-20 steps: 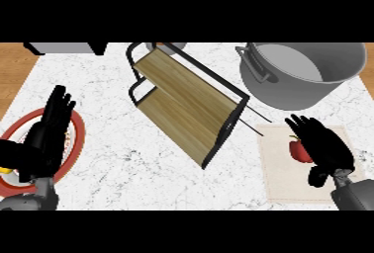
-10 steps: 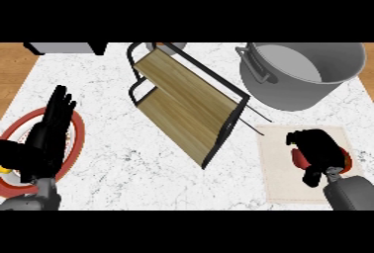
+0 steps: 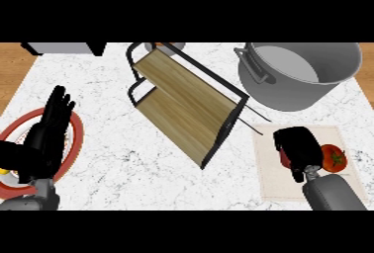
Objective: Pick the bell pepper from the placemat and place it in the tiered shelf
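Note:
The red bell pepper (image 3: 334, 159) lies on the beige placemat (image 3: 288, 185) at the counter's right side. My right hand (image 3: 297, 147) sits on top of it with the fingers curled down over it, so its red shows only at the hand's left edge. The pepper's middle is hidden under the hand. The tiered shelf (image 3: 186, 106), wooden boards in a black frame, lies slanted across the middle of the counter, to the left of the placemat. My left hand (image 3: 45, 141) rests open at the far left, fingers straight.
A big grey pot (image 3: 300, 74) stands at the back right, close behind the placemat. A red-rimmed plate (image 3: 76, 143) lies under my left hand. A dark box (image 3: 62, 48) sits at the back left corner. Bare marble lies between plate and shelf.
My right hand went from open fingers above the pepper to fingers curled down over it. A separate tomato now shows further right on the placemat. The left hand stayed still.

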Robot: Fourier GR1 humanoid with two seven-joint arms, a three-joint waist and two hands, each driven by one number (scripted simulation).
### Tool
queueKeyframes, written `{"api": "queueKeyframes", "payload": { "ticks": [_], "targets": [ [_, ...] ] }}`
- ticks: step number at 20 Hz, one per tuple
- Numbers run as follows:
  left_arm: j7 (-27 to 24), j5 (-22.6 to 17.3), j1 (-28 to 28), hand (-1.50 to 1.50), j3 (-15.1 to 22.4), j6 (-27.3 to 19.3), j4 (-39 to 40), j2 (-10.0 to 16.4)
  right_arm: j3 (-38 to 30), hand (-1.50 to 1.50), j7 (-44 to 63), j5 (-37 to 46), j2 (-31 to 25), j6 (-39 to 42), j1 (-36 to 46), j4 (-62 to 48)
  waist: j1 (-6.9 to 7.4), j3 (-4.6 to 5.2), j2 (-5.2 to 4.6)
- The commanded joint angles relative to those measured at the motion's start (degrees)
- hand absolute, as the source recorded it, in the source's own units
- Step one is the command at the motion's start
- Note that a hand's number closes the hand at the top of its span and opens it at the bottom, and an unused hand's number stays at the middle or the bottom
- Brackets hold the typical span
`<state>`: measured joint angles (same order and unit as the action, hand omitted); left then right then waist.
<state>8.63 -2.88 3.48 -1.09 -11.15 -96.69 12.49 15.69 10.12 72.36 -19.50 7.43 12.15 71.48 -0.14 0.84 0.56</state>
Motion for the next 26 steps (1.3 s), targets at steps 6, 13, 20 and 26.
{"api": "queueKeyframes", "payload": {
  "ticks": [6,13,20,26],
  "targets": [
    [-0.02,-0.05,0.04,0.0,0.29,0.14,-0.07,-0.2,-2.24,1.5,30.13,-4.84,19.04,-1.28,-0.35,3.92,0.97,-1.15,0.04],
    [0.64,-0.01,1.56,0.0,2.41,1.86,0.07,-0.26,3.49,1.5,50.55,-9.33,19.4,-12.09,8.45,11.14,4.82,-1.05,0.31],
    [0.71,-0.05,2.23,0.0,2.7,1.95,1.04,-0.64,5.1,1.5,66.42,-1.46,19.4,-19.13,19.07,17.43,5.73,-0.42,1.2],
    [0.79,0.41,2.25,0.0,3.34,1.62,2.03,-1.29,5.84,1.5,73.89,6.51,19.35,-14.97,23.78,16.96,5.68,-0.29,0.8]
  ]
}}
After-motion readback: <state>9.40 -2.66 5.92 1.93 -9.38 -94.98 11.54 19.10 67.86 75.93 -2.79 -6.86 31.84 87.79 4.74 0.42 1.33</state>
